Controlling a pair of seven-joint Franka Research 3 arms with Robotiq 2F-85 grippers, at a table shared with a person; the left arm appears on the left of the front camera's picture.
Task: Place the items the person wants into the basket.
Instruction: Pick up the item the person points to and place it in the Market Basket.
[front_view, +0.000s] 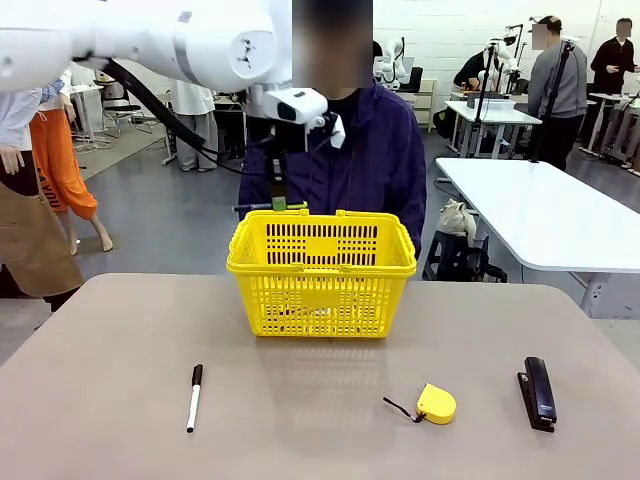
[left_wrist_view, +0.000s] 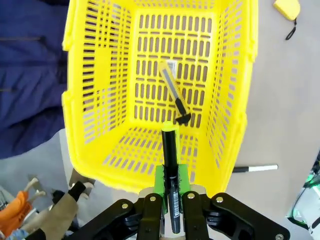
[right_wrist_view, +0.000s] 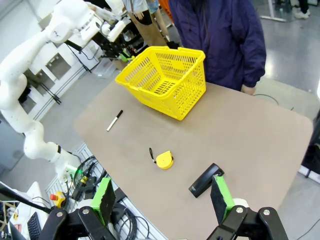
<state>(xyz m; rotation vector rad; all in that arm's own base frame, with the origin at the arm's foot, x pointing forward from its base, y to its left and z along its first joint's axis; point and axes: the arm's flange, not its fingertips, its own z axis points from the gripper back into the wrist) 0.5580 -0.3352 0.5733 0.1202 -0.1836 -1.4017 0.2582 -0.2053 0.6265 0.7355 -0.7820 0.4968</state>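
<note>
Logged left to right across the table (front_view: 100, 400). At left, well short of the basket: white marker (front_view: 194, 397) with black cap, lying flat and untouched, cap end toward the far side. Left of centre, above the far rim of the basket (front_view: 320, 270): left gripper (front_view: 280, 205), clenched on the thin black pen (left_wrist_view: 170, 165), green pads pressed to either side of the barrel, yellow end pointing out past the fingertips over the basket interior. Centre: yellow lattice basket upright on the table, handles folded down; seen on its floor in the left wrist view, the yellow-and-black utility knife (left_wrist_view: 172, 90), lying diagonally. Directly behind the basket: person (front_view: 370, 150) in a dark zip jacket, standing at the far edge. Right of centre, near edge: round yellow tape measure (front_view: 436, 403). Further right: black stapler (front_view: 538, 392), apart from the tape measure. Right gripper (right_wrist_view: 162, 197): released, jaws spread wide with nothing between, held high above the near-right corner.
</note>
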